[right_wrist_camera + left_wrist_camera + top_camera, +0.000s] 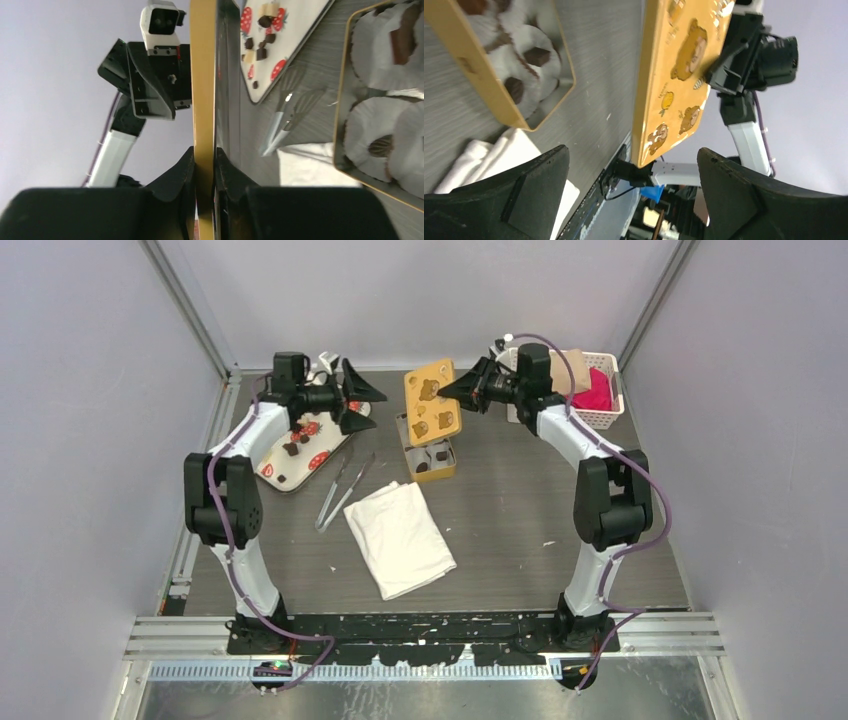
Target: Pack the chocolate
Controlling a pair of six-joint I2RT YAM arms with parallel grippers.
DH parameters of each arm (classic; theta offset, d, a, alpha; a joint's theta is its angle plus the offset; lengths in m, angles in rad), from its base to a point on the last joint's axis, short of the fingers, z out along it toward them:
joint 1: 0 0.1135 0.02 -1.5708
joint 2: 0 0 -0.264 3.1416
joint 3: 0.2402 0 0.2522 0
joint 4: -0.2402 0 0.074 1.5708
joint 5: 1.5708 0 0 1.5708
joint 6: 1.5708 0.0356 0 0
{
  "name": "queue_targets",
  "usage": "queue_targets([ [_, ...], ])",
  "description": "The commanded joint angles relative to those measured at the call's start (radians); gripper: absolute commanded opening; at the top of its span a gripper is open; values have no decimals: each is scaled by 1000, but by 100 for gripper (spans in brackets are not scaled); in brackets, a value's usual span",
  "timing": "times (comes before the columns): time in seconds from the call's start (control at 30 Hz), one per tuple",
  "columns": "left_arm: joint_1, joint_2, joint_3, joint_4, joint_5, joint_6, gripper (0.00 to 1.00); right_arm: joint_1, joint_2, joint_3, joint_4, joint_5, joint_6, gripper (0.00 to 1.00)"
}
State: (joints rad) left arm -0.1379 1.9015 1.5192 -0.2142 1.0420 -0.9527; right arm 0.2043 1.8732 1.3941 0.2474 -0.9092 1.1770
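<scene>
Dark-brown chocolate lumps lie on the white strawberry tray (291,449) (265,21), and some sit in paper cups in the open gold tin (424,466) (536,55) (381,146). My right gripper (447,390) (204,160) is shut on the edge of the gold bear-print lid (432,400) (679,75) (202,75) and holds it upright above the tin (404,445) (474,75). My left gripper (372,412) (631,152) is open and empty, raised between tray and lid, facing the lid.
The white tray (275,478) lies at back left. Metal tongs (340,490) (285,125) and a folded white cloth (400,535) (310,165) lie in front of the tin. A white basket with red cloth (598,392) stands at back right.
</scene>
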Motion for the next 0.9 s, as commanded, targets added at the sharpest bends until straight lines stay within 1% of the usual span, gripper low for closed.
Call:
queue_targets([
  [0.0,52,-69,11,-73,-51,87,100,-2,7,189,-425,33,-337,1],
  [0.03,45,-73,8,-95,-91,123,100,-2,31,207,-433,27,-339,1],
  [0.1,25,-73,6,-113,-129,157,100,-1,71,239,-441,21,-341,1],
  [0.2,0,-54,-7,-99,-147,159,100,11,128,287,-464,4,-361,1],
  [0.33,-20,-22,-23,-83,-176,164,100,37,218,385,-570,-23,-434,1],
  [0.4,-22,-13,-38,-68,-193,163,100,48,250,419,-589,-19,-450,1],
  [0.57,-20,11,-60,-52,-210,181,100,61,306,466,-577,-6,-437,1],
  [0.87,-22,68,-62,-57,-226,195,98,64,358,463,-478,-16,-371,1],
])
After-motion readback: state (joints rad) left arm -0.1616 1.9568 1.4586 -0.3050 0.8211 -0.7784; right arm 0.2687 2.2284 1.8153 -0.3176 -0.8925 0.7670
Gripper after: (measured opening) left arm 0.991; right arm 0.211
